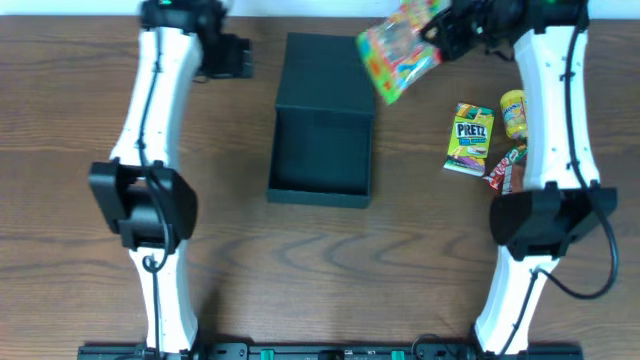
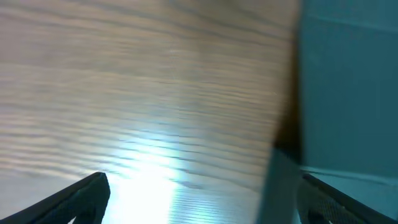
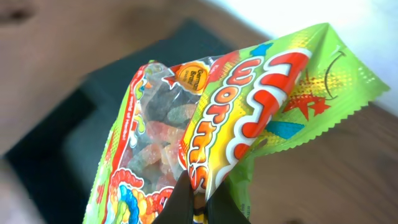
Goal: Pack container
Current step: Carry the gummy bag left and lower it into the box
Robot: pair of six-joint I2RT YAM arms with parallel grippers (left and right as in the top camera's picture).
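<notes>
At upper right of the overhead view, the right tool (image 1: 441,38) is clamped on the edge of a gummy worms bag (image 1: 400,52), lifted to the right of the lid of the open container (image 1: 322,130) mid-desk. Its dark interior looks empty, so nothing seems packed; the Pretz packet (image 1: 470,138) and two smaller snacks wait. The left tool (image 2: 202,202) gapes wide, holding nothing.
</notes>
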